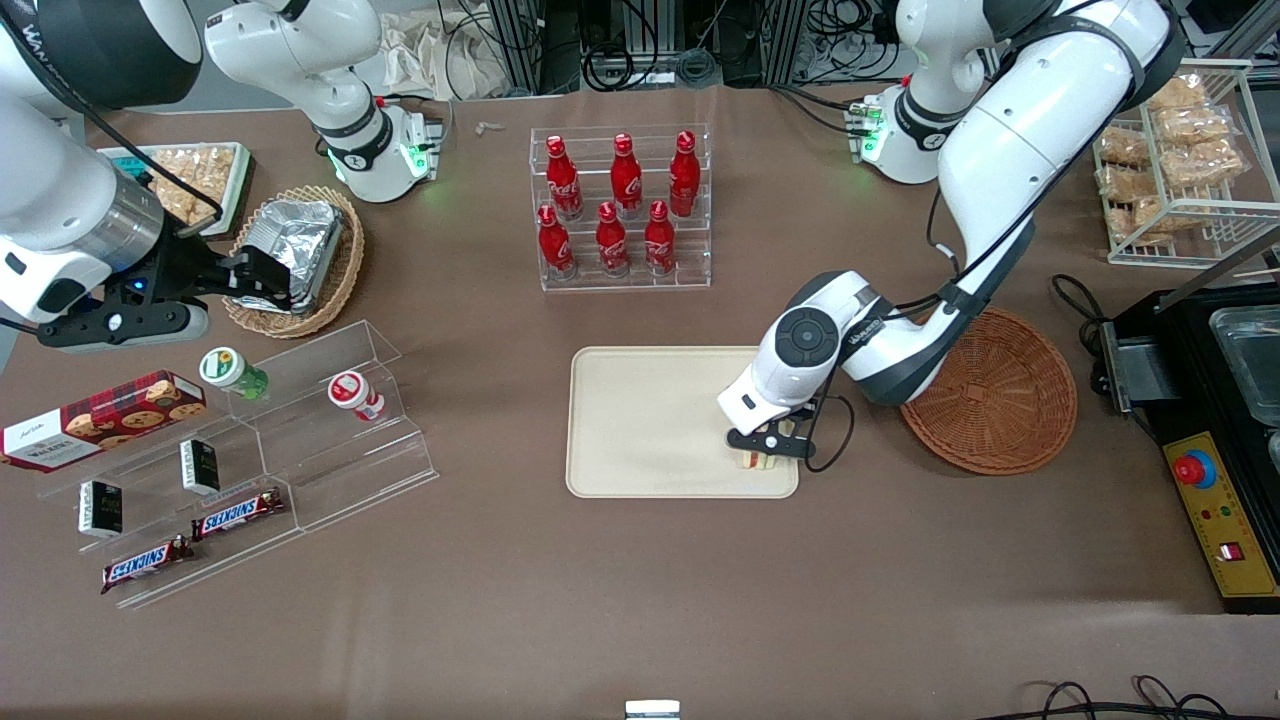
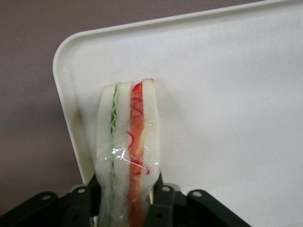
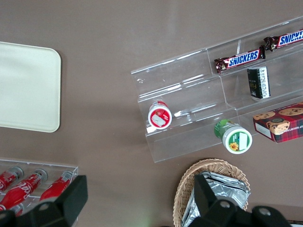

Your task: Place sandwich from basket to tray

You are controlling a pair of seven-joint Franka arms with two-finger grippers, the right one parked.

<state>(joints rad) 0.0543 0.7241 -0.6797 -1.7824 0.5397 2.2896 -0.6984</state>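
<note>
Pincer clamps sandwich over tray corner — fingertips hidden beneath wrapped bread.

The end effector grips the sandwich between its two black fingers, one finger pressed against each bread face. The sandwich is wrapped in clear film and stands on edge, showing pale bread slices with a thin green layer on one side and a red and orange layer on the other. It sits over the cream tray, close to one rounded corner and just inside the low rim. Brown worktop lies outside that rim.
</note>
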